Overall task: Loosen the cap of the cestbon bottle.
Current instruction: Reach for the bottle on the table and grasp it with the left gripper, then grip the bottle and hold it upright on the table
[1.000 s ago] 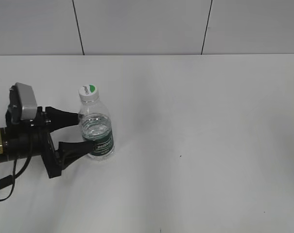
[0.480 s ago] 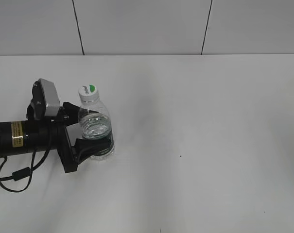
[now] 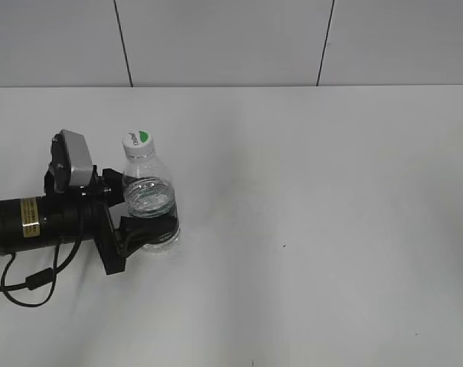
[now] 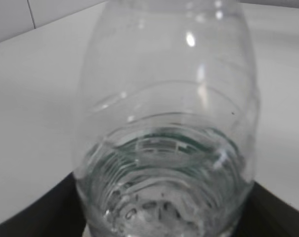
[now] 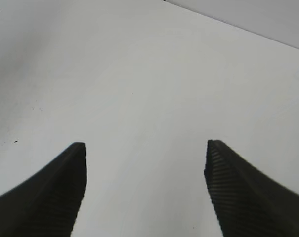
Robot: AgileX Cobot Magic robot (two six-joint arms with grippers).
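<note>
The cestbon bottle point(image 3: 149, 200) stands upright on the white table point(image 3: 315, 191), left of the middle. It is clear, holds water and has a dark green label band. Its white cap point(image 3: 138, 142) with the green mark sits on top, untouched. My left gripper point(image 3: 148, 209) reaches in from the left and is shut on the bottle's lower body, one black finger on each side. In the left wrist view the bottle point(image 4: 166, 123) fills the frame between the fingers point(image 4: 166, 219); the cap is out of view there. My right gripper point(image 5: 145, 168) is open and empty over bare table, and is out of the exterior view.
A grey tiled wall point(image 3: 231, 38) runs along the table's far edge. The left arm's black body and cable point(image 3: 32, 229) lie at the left edge. A few small dark specks point(image 3: 285, 246) mark the tabletop.
My left gripper has moved right from beside the bottle until its fingers are around the bottle's lower body, and it has closed on it. The bottle stays upright in the same spot.
</note>
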